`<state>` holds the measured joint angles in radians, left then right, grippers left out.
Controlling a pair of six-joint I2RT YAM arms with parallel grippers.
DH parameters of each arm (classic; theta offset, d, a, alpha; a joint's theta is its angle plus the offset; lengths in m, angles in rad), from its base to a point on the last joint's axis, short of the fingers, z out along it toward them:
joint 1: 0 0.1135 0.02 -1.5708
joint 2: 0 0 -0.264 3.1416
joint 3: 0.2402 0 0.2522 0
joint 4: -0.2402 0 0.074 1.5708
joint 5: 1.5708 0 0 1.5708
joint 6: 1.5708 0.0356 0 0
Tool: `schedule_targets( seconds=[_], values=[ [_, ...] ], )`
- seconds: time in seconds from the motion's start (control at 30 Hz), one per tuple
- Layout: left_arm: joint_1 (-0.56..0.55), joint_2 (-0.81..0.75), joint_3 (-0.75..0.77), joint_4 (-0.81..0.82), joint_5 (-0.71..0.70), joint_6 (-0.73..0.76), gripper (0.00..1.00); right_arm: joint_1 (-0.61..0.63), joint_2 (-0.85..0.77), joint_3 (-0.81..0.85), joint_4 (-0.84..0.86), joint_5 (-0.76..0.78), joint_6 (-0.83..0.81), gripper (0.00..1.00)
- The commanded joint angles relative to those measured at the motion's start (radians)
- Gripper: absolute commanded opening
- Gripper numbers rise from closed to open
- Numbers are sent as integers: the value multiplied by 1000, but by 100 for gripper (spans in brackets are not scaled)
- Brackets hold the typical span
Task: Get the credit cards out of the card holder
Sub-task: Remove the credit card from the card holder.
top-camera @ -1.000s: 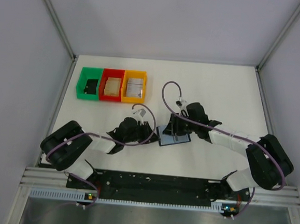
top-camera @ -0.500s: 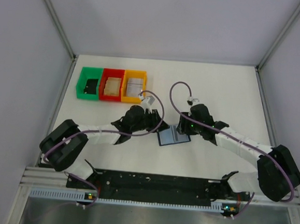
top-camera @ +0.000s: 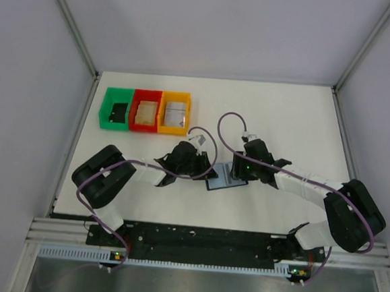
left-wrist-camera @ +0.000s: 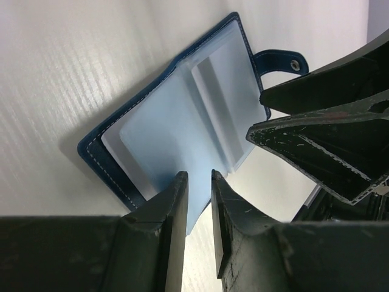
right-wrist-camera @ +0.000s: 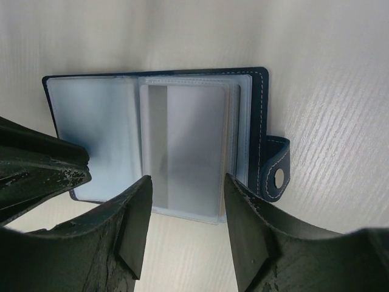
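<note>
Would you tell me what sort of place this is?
Probably a robotics lab test cell: a white table walled by grey panels on aluminium posts, a left arm and right arm mounted at its near edge, plus a green bin, red bin and orange bin.

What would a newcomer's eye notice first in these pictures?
The open dark blue card holder lies at the middle of the table, a pale card showing in one sleeve. Both arms meet over it: the left tool, jaws narrowly apart, at one edge, the right tool open at the other. A green bin, a red bin and an orange bin stand far left.
</note>
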<state>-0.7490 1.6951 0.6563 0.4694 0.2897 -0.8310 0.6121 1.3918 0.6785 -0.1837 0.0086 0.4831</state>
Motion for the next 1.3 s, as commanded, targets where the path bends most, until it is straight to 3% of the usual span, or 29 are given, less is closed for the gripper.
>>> schedule_targets(
  seconds=[0.0, 0.6, 0.97, 1.27],
  values=[
    [-4, 12, -20, 37, -9, -6, 26, -3, 19, -5, 50, -35, 11, 51],
    [-6, 26, -41, 54, 2, -28, 25, -2, 53, -7, 150, -200, 28, 49],
    [-7, 37, -49, 80, 16, -45, 25, -2, 67, 6, 220, -298, 48, 37],
    [-7, -126, -144, 135, -64, -77, 31, -2, 87, 33, 299, -398, 77, 34]
  ],
)
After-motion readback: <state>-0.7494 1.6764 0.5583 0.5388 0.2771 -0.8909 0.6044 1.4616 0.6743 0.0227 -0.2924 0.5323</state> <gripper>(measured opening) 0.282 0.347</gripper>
